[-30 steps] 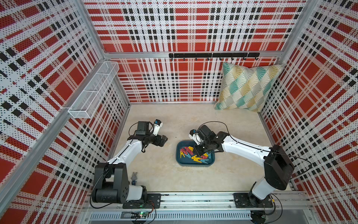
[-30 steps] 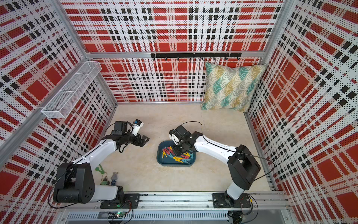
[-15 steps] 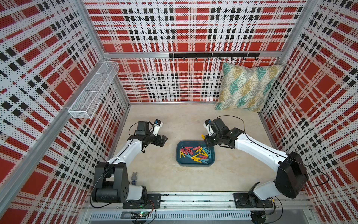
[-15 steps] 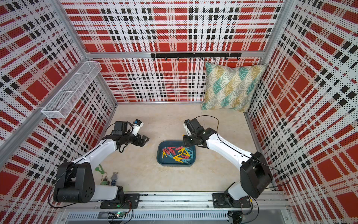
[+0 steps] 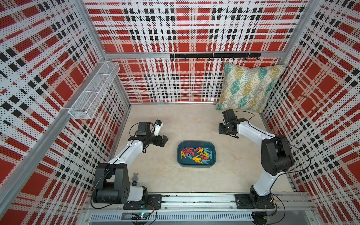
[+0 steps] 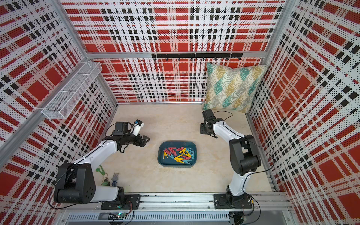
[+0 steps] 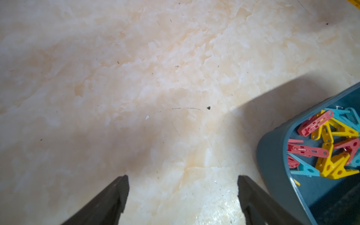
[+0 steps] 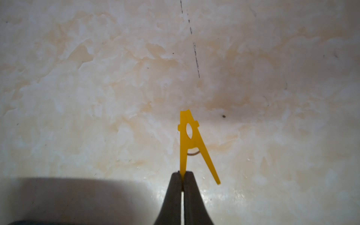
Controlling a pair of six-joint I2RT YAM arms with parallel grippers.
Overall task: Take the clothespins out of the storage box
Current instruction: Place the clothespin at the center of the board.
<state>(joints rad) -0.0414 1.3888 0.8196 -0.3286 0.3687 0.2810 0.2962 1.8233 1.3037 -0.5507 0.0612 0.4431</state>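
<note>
Right arm [image 5: 251, 134] newly rearward, one clothespin [image 8: 184, 148]

Teal storage box [image 5: 195, 165] — yellow-red-blue clothespins [image 5: 197, 159]

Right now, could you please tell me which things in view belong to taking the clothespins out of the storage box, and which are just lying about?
Part of the job: storage box; clothespins in it; yellow clothespin pinched in the right gripper; open left gripper.
Just lying about: pillow; wire mesh basket; hook rail; small bunny charm by the left arm's base.
</note>
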